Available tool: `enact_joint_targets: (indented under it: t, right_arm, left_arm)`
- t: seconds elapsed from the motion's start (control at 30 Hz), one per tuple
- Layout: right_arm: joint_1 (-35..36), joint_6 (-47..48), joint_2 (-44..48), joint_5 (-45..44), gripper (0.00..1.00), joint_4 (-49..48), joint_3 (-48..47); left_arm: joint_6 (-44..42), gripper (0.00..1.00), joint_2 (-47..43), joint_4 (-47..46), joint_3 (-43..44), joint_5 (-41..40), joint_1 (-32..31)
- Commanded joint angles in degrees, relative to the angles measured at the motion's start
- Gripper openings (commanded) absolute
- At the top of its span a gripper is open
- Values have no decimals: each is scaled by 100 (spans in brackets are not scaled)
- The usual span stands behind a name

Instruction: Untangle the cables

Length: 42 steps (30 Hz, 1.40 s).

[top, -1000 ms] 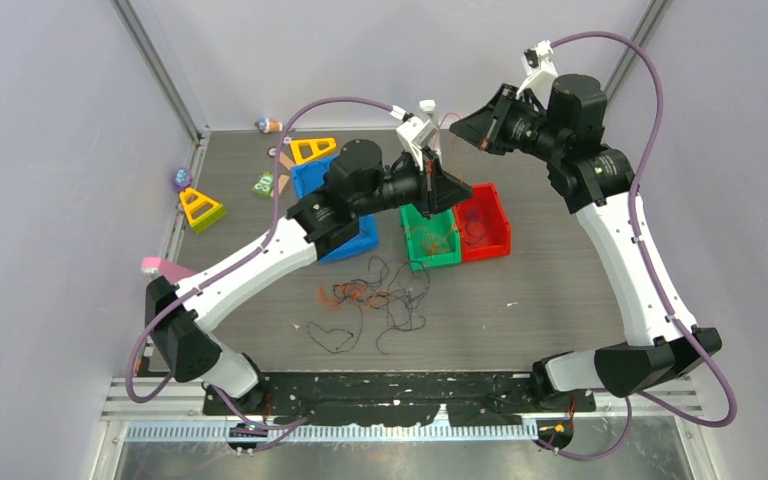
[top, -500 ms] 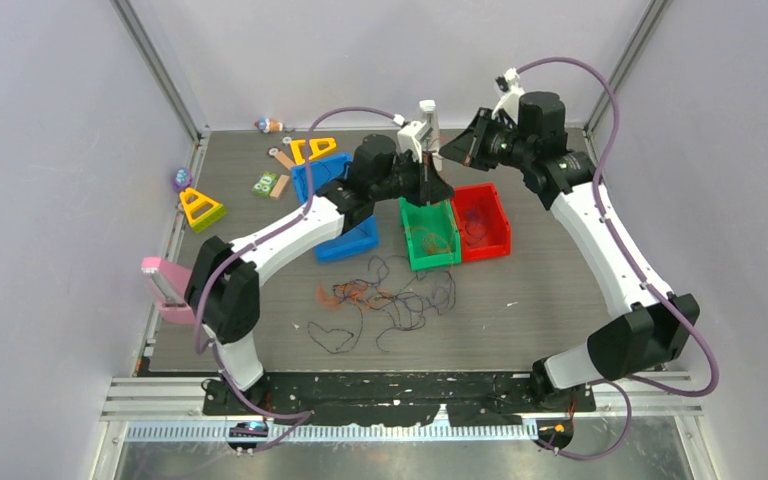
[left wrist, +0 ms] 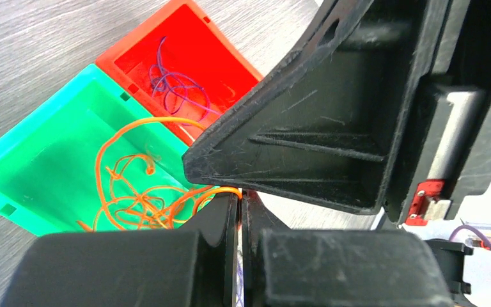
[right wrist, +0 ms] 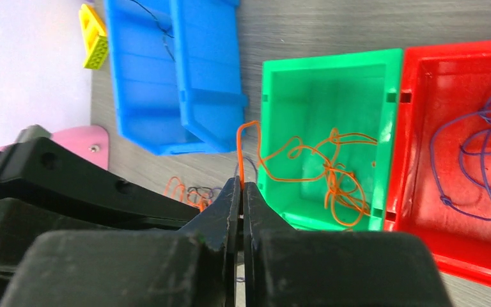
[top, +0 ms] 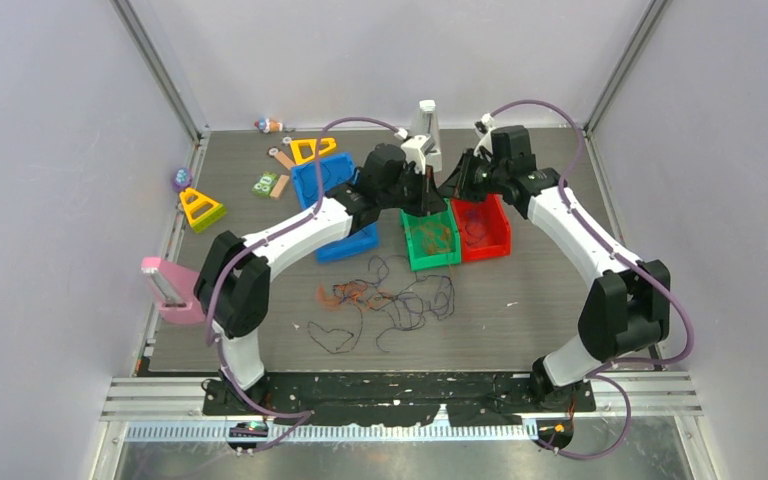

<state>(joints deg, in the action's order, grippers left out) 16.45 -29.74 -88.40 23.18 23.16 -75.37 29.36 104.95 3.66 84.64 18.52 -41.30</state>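
Your left gripper (left wrist: 240, 199) is pinched tight on an orange cable (right wrist: 240, 150) at its very tips. The right gripper (right wrist: 241, 190) sits tip to tip against it, its fingers also clamped on orange cable. Both meet just above the green bin (right wrist: 323, 57). From the right gripper's tips the cable arches over and drops into that bin among more orange loops. Purple cables (right wrist: 479, 160) lie in the red bin (right wrist: 460, 48) alongside. A mixed tangle (top: 390, 300) lies on the table (top: 560, 290) nearer the arm bases.
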Motion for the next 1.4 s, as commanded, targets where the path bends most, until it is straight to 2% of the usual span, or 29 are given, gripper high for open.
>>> enact_joint_targets:
  t: [0.0, 0.1, 0.17, 0.2, 0.27, 0.33, 0.5, 0.7, 0.8, 0.97, 1.2, 1.37]
  right_arm:
    - [116, 257, -48, -531, 5, -199, 234]
    - [246, 487, -171, -971, 7, -167, 324]
    - [354, 662, -277, -1231, 23, -19, 269]
    - [415, 715, -280, -1433, 41, 84, 243]
    - [473, 832, -130, -1783, 63, 109, 350]
    - [483, 891, 149, -2083, 71, 32, 585]
    - [490, 1003, 910, -2299, 73, 62, 1198]
    - [671, 876, 1869, -2285, 73, 21, 2573]
    - [768, 718, 2105, -2159, 68, -235, 3052]
    - [815, 457, 1857, -1993, 58, -951, 3625]
    - [1002, 183, 1227, -1895, 55, -1715, 3797]
    - [1301, 49, 806, -2049, 53, -1690, 3801]
  left_arm:
    - [-109, 0, 148, 116, 140, -269, -1]
    - [-155, 0, 282, 398, 299, -522, -1]
    - [-187, 0, 366, 570, 376, -701, 26]
    - [-190, 0, 408, 608, 413, -761, 42]
    - [-175, 0, 494, 692, 474, -825, 89]
    - [-163, 0, 582, 758, 551, -864, 139]
    - [-162, 0, 1000, 1019, 937, -840, 226]
    - [-238, 0, 1332, 1210, 1290, -806, 236]
    - [-245, 0, 1251, 1119, 1192, -732, 231]
    - [-220, 0, 831, 890, 859, -611, 230]
    - [-153, 0, 707, 878, 757, -534, 236]
    - [-163, 0, 736, 890, 800, -584, 243]
